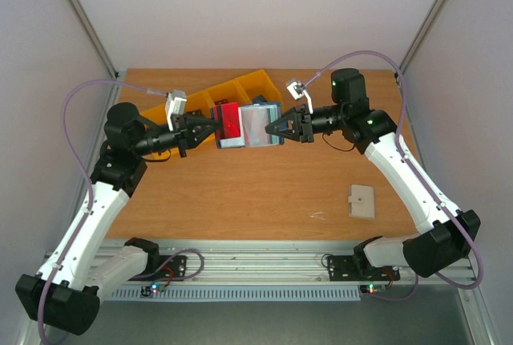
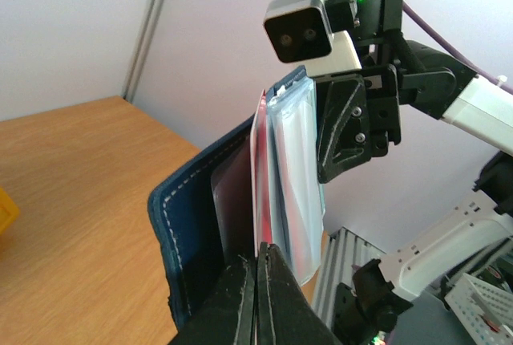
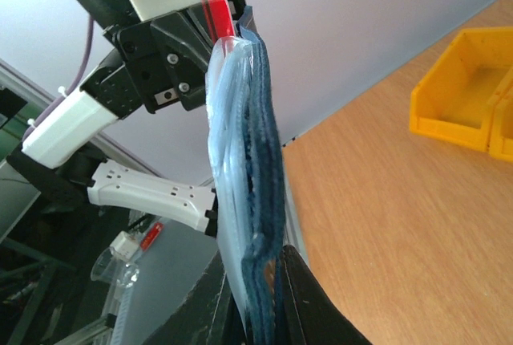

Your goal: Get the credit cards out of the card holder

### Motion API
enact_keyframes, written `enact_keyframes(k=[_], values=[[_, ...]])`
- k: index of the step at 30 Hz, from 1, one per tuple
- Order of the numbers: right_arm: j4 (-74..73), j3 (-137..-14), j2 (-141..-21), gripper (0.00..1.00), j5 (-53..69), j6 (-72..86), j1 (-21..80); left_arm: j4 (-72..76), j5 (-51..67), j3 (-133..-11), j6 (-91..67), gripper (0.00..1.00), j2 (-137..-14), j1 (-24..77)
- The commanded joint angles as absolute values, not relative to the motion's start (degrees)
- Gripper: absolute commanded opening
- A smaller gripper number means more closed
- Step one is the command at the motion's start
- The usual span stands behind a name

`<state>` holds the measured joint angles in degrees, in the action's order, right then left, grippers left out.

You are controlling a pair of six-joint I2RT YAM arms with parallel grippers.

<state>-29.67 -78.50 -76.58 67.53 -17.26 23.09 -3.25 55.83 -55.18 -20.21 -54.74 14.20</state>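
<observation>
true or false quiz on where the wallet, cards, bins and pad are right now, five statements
1. The card holder lies flat on the table. False: it hangs in the air between the left gripper and the right gripper.
2. The right gripper is shut on the card holder. True.
3. A red card shows on the left gripper's side of the card holder. True.
4. The yellow bins stand by the arm bases. False: they stand at the far edge, behind the card holder.
5. The beige pad sits inside a bin. False: it lies on the table, to the right.
</observation>
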Motion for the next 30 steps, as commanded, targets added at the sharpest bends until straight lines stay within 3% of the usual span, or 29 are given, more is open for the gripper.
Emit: enact_keyframes(k=[1, 8, 14, 19, 22, 27, 30], values=[[-31.9, -80.2, -76.4, 0.01, 64.9, -16.4, 21.1, -3.3, 49.0, -55.3, -18.7, 0.0, -53.2, 13.5], [-41.0, -82.2, -79.3, 0.01, 50.1, -15.4, 19.7, -16.2, 15.4, -58.7, -16.7, 0.0, -53.6, 13.5], [-43.3, -83.3, -81.7, 0.01, 45.3, -15.3, 19.7, -24.2, 3.9, -59.6, -13.1, 0.0, -55.7, 13.6], [-44.2, -83.8, -83.1, 0.01, 43.8, -16.7, 19.5, -24.2, 8.4, -60.6, -12.3, 0.0, -59.2, 14.3], [-44.1, -83.2, -83.6, 0.01, 45.1, -17.4, 18.4, -17.2, 12.2, -60.7, 0.5, 0.0, -61.7, 15.2], [-42.4, -81.2, -82.6, 0.01, 48.8, -18.7, 15.3, 0.9, 25.5, -54.8, 47.4, 0.0, -67.2, 14.8], [-42.7, -81.0, -82.5, 0.01, 51.3, -20.3, 13.6, 2.6, 33.1, -58.1, 70.4, 0.0, -75.2, 13.1]])
